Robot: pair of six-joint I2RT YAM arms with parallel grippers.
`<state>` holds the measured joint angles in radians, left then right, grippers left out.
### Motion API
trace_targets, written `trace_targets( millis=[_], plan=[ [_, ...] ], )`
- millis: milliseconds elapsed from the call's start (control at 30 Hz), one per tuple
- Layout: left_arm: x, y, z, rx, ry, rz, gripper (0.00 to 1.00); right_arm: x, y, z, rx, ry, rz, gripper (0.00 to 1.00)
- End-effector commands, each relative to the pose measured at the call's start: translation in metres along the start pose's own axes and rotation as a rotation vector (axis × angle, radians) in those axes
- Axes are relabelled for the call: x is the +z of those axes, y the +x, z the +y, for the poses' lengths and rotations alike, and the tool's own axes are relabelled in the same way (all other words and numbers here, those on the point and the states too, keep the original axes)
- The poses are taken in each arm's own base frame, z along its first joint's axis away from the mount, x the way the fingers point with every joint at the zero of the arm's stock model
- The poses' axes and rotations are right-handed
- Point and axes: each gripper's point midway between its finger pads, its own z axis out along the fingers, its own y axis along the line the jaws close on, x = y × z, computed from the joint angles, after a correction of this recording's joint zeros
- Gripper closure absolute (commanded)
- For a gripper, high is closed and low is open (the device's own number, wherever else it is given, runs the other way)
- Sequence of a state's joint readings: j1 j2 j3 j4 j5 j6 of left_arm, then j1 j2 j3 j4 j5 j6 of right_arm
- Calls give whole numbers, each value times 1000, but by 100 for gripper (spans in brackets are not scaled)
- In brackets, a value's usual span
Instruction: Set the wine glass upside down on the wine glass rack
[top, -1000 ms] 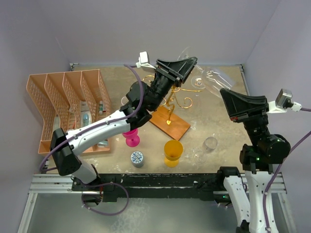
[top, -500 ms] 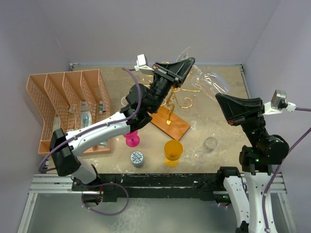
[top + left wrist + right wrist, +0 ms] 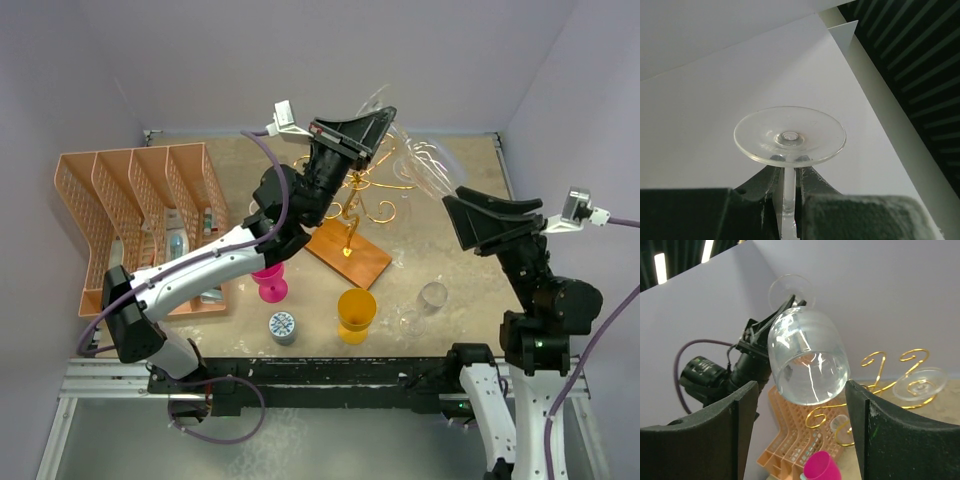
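Pinching the stem of the wine glass (image 3: pixel 789 136) just below its round foot, with the left gripper (image 3: pixel 788 176) pressed tight on it from both sides. Holding it up in the air over the far middle of the table (image 3: pixel 440 260), tilted, foot toward the far wall and bowl reaching out to the right, above the far right side of the wine glass rack (image 3: pixel 372 208). Keeping the right gripper (image 3: pixel 801 390) spread wide and gripping nothing, framing the bowl between both fingers (image 3: pixel 715 440). Standing near the rack's wooden base (image 3: pixel 352 256): a yellow cup (image 3: pixel 356 312), a pink goblet (image 3: pixel 270 285). Standing upright at the near right, a clear glass (image 3: pixel 430 297). Sitting at the left, an orange basket (image 3: pixel 130 215).
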<state>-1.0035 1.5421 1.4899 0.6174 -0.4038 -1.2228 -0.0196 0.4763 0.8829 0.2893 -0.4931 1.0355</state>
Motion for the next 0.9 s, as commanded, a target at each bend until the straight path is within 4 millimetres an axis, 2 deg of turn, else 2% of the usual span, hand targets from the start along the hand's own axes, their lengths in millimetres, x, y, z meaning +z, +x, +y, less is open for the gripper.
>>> trace_targets(
  millis=[0, 100, 200, 433, 567, 700, 767, 867],
  plan=[
    [1, -40, -61, 70, 85, -103, 100, -12, -18, -3, -90, 105, -76, 27],
    [3, -40, -62, 156, 66, -93, 100, -19, -18, -17, -104, 220, -60, 27],
    [2, -40, -64, 231, 64, -74, 100, -20, -33, -14, -192, 236, -101, 26],
    [-15, -25, -63, 410, 77, 65, 100, -7, -40, -6, -349, 199, -39, 27],
    [-26, -8, -65, 504, 116, 191, 100, 2, -32, 6, -435, 106, 50, 29],
    [-45, 17, -60, 604, 198, 351, 100, 10, -4, 21, -494, -83, 214, 29],
    [-52, 27, -55, 641, 217, 420, 100, 12, 11, 22, -493, -166, 294, 29],
    [-63, 38, -49, 669, 247, 497, 100, 18, 12, 13, -526, -163, 321, 30]
  ],
)
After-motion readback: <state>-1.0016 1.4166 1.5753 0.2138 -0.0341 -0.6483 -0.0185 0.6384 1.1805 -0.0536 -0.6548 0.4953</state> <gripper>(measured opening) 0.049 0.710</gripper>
